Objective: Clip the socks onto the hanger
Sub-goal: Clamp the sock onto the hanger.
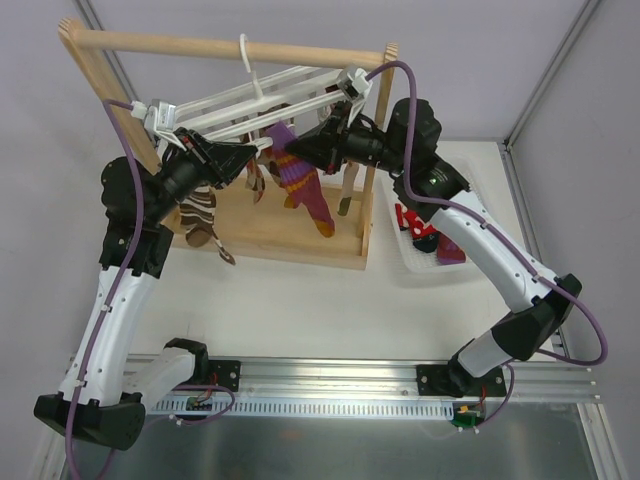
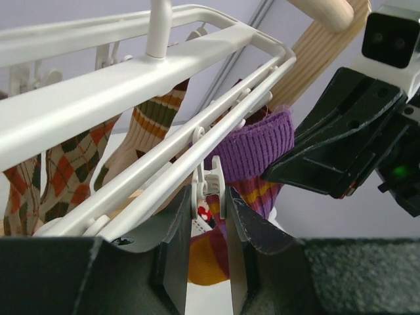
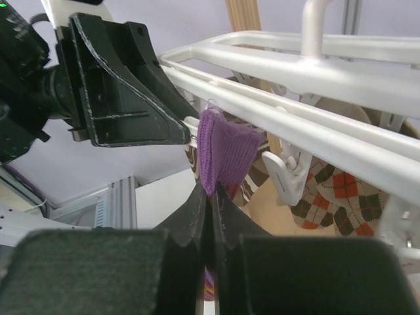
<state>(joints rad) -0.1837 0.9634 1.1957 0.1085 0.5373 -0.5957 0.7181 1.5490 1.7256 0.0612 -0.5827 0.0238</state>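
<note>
Top external: hanger (image 1: pixel 285 85) hangs by its hook from the wooden rack (image 1: pixel 230 45), with several socks dangling beneath it. Left gripper (image 1: pixel 243 158) and right gripper (image 1: pixel 300 152) sit near each other under the front rail.

Left wrist: left gripper is narrow, its fingers (image 2: pixel 172 252) flanking one white clip (image 2: pixel 209 187) and apparently pressing its tabs. Cannot tell whether the clip mouth is open. Purple sock (image 2: pixel 259 141), orange-banded, has its cuff just beside the clip on the right. As far as can be seen, it is not inside the clip.

Right wrist: right gripper (image 3: pixel 210 197) is closed flat on the purple sock's cuff, holding it up against the rail.

Far right, top external: basket (image 1: pixel 425 266) holds a red sock (image 1: pixel 415 222), not yet hung.

Risks (judgement):
- The cuff is beside the mouth. If the left gripper eases off now, the clip snaps empty.
- If the clip catches only the cuff edge, the sock's weight may drag it out once the right gripper lets go.
- The clip dangles freely, so it can twist out from between the left fingers.
- The grippers are crowded, so sliding the cuff sideways risks finger contact.
</note>
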